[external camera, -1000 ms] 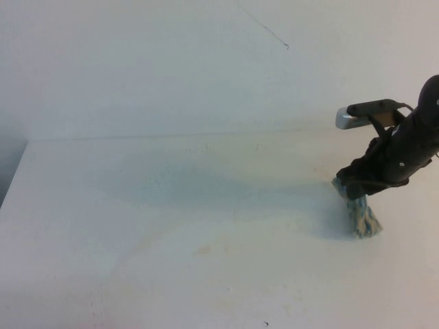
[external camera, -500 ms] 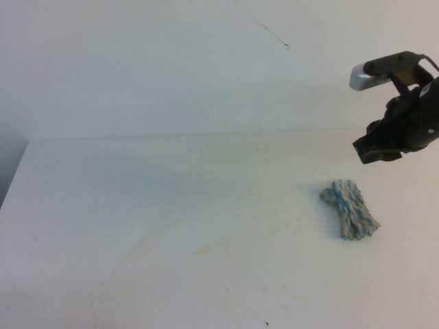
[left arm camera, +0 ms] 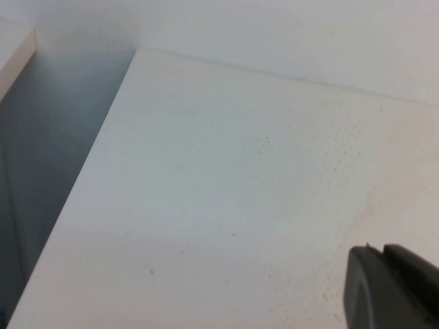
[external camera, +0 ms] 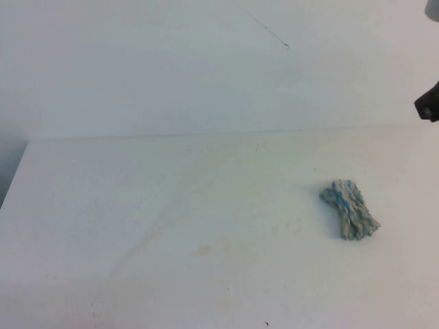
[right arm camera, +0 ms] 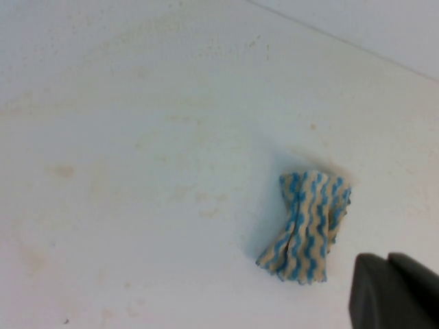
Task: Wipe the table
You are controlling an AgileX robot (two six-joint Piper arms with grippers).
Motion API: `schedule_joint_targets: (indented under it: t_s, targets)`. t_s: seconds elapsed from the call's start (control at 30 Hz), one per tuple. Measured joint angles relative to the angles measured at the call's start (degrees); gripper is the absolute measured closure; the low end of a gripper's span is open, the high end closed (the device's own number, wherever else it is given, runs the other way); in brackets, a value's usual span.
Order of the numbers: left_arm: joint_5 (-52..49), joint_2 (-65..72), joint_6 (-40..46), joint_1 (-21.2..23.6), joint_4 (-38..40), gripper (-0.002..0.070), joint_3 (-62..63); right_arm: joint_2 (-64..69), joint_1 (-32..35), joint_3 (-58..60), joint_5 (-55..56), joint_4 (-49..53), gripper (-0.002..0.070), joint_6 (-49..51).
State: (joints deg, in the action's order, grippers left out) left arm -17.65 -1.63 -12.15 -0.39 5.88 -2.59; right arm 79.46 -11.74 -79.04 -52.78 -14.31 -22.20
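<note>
Where the high view's left edge cuts in, the white table [external camera: 137,205] ends against a dark gap [external camera: 8,171]. What lies in that gap is too dim to make out.

Left gripper [left arm camera: 392,291]: seen only by its own wrist camera, in the lower right corner of that frame and cropped by the border. It is above bare tabletop. The dark tips are pressed together with a thin seam between them, and they hold nothing.

Upper centre, high view: a thin dark line [external camera: 264,27] on the pale wall [external camera: 137,68]. Crack or thread, cannot tell.

Lower centre: faint tan smears [external camera: 202,250] on the tabletop, their outlines hard to trace.

Right of centre: the cloth [external camera: 350,209], small, with blue and cream wavy stripes, pinched at the waist and flared at both ends. It lies on the table with nothing gripping it. The right wrist view shows it centre-right, with a brownish mark [right arm camera: 322,164] just off one end.

Far right: right gripper [external camera: 429,104], only a dark sliver at the upper right edge of the high view, the rest cut off. It is raised and well apart from the cloth. In its own wrist view it sits in the lower right corner with its tips closed on each other and empty. The cloth is near it but not touching.
</note>
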Motion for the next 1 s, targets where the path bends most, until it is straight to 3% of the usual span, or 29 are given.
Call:
schedule_joint_targets:
  t_s: [0.3, 0.43, 0.7, 0.9, 1.0]
  targets:
    - [0.0, 0.0, 0.0, 0.0, 0.0, 0.0674, 0.0, -18.44, 0.0, 9.88, 3.81, -0.03, 0.0678, 1.07]
    - [0.0, 0.0, 0.0, 0.0, 0.0, 0.0675, 0.0, -23.37, 0.0, 11.02, -4.81, -1.4, 0.0678, 9.96]
    - [-0.05, 0.0, 0.0, 0.0, 0.0, 0.0675, 0.0, -25.42, 0.0, 11.11, -17.58, -1.54, 0.0678, 10.37]
    - [-0.05, 0.0, 0.0, 0.13, 0.0, 0.0674, 0.0, -26.04, 0.0, 11.32, -17.05, -0.46, 0.0678, 10.37]
    - [-0.05, 0.0, 0.0, 0.02, 0.0, 0.0674, 0.0, -30.39, 0.25, 12.82, -7.8, 4.05, 0.0678, 6.97]
